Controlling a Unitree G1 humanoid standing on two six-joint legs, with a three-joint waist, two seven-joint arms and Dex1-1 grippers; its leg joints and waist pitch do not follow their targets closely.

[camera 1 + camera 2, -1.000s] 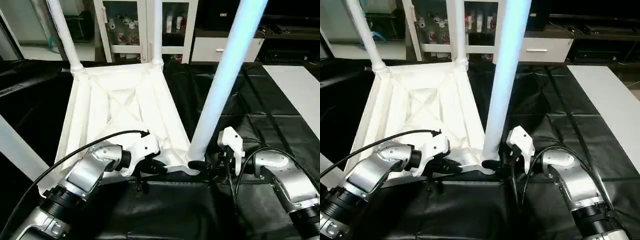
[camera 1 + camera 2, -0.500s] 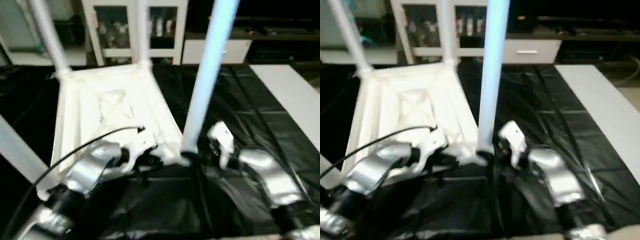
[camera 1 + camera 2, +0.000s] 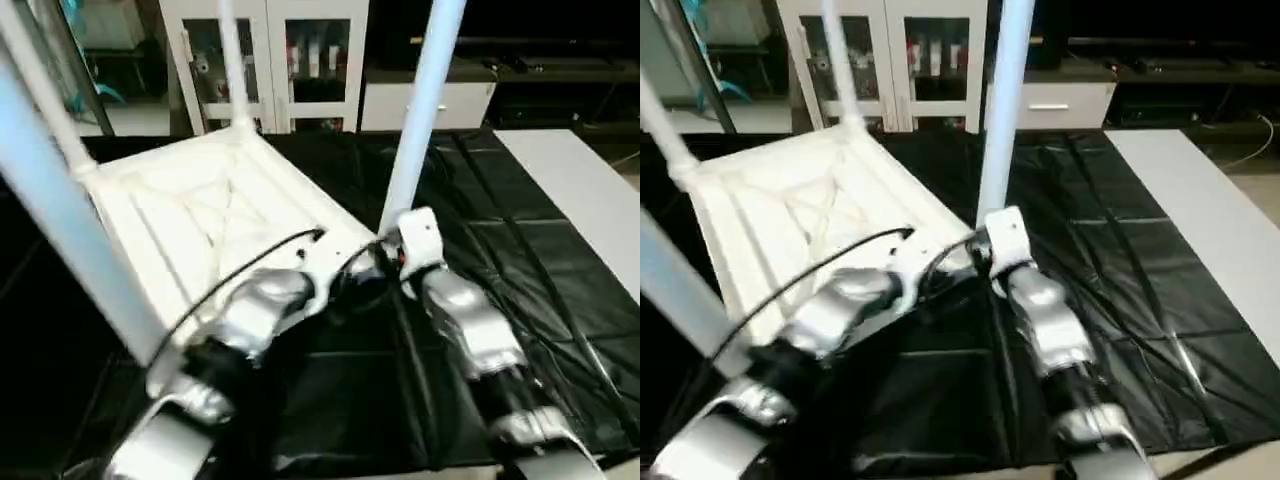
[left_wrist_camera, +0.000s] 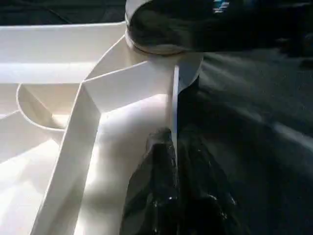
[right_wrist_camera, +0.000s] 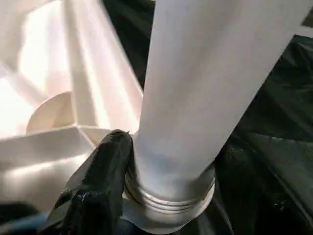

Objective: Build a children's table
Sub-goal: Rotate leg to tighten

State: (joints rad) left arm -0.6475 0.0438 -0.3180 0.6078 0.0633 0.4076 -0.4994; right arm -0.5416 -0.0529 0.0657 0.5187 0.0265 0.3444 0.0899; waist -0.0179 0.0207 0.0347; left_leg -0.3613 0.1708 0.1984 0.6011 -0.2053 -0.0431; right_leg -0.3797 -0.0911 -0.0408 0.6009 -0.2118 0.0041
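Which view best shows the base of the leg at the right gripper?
The right wrist view: the leg's base sits in its corner socket, threads visible, one black finger against it. The eye views show the leg from afar, its base hidden behind the grippers.

Head overhead (wrist cameras close).

Work surface point(image 3: 560, 300): covered by a black, creased sheet with a faint sheen.
White board point(image 3: 1200, 215): flat, plain, lying on the surface along the sheet's right edge.
Glass-door cabinet point(image 3: 270, 60): white-framed, standing behind the surface's far edge; small items on its shelves, too blurred to identify.
Low white drawer unit point(image 3: 425, 100): just right of the cabinet, one silvery handle on its front.
Dark shelving point(image 3: 1180, 75): right of the drawer unit, in shadow; contents unclear.
Floor point(image 3: 130, 118): pale strip visible left of the cabinet.
Light: bright, even, indoor.
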